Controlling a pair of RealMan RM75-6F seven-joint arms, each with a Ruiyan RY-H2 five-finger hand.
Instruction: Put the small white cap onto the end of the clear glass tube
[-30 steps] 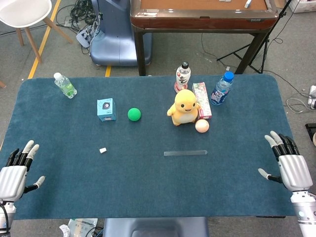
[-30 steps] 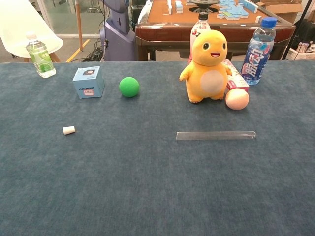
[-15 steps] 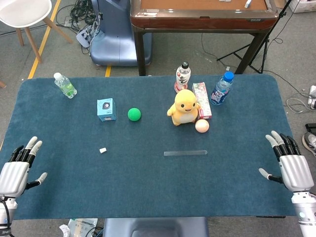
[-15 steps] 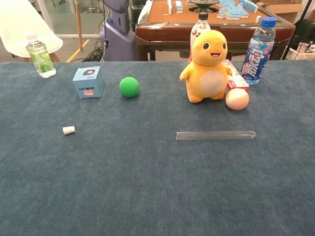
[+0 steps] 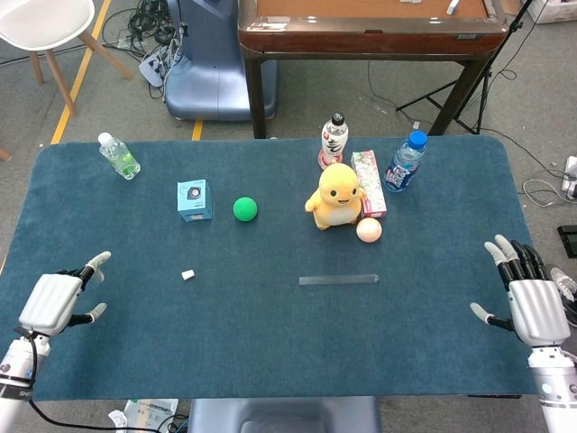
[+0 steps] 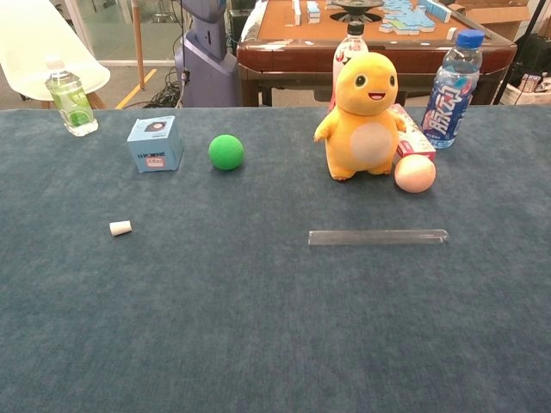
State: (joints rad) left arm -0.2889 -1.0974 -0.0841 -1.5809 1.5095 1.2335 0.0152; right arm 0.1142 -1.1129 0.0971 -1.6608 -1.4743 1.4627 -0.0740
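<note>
Both hands were empty, fingers spread. The left hand (image 5: 56,300) should pinch the white cap (image 5: 187,274) lightly, the right hand (image 5: 532,305) steadying the glass tube (image 5: 338,280).

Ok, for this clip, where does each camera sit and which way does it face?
Head view: high above the near edge, looking steeply down on the table; left hand and right hand show at its sides.
Chest view: low at the near edge, looking across the table; no hand shows.
Shared: white cap, glass tube, yellow plush toy.
</note>
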